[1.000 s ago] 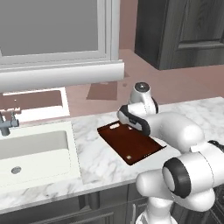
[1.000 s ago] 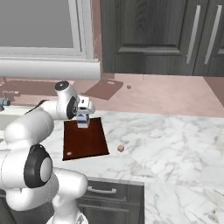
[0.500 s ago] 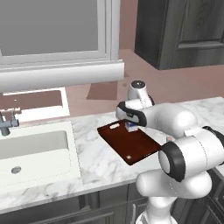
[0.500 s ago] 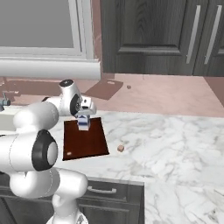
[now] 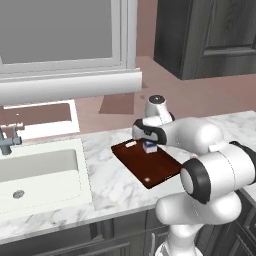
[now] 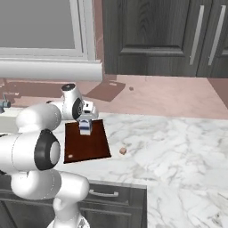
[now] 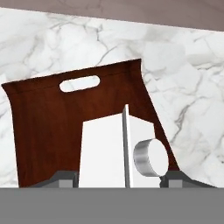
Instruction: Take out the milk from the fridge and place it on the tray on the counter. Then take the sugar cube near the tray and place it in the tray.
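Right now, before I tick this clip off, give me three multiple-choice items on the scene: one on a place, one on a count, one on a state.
1. Where is the milk?
A. above the tray
B. in the sink
C. on bare counter

2. How many sugar cubes lie on the counter beside the tray?
A. none
B. one
C. three

3. How is the milk carton turned?
A. lying on its side
B. upside down
C. upright

Answers:
1 A: the carton is held above the dark reddish-brown tray, between the fingers of the claw.
2 B: a single sugar cube lies on the marble, off the tray.
3 C: its gabled top points up toward the hand.
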